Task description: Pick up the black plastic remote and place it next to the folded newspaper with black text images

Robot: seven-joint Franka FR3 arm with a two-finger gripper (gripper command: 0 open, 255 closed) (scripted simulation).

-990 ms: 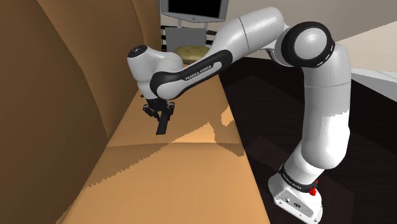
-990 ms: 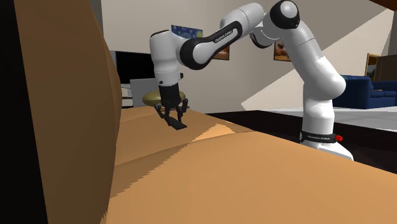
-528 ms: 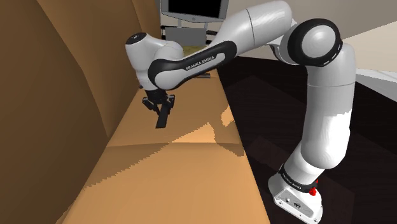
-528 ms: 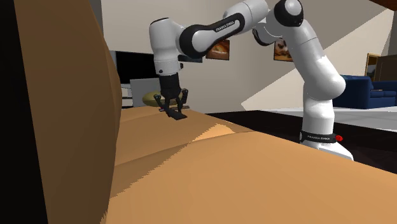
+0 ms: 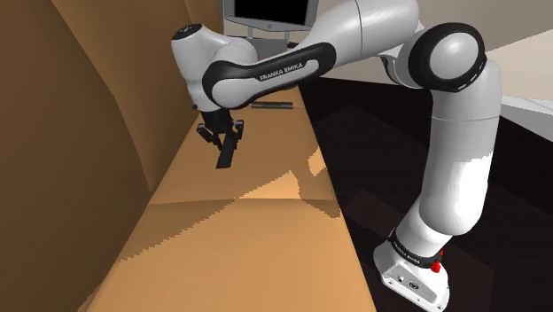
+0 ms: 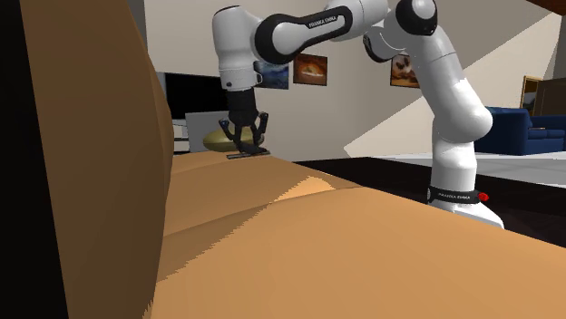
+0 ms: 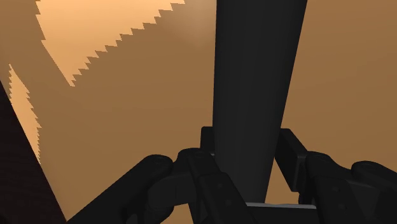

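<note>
A tan sofa [image 5: 239, 222] fills the foreground. From its stand [image 5: 412, 275] off the seat's front edge, the white Franka arm [image 5: 452, 159] reaches over the seat's far end, near the backrest. Its black gripper [image 5: 223, 140] pinches one end of a slim black remote [image 5: 225, 156], which hangs tilted above the seat.

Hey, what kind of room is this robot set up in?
Most likely a living room: a large tan cushioned sofa, a dark flat screen on a stand beyond its far end, and framed pictures on the wall.
</note>
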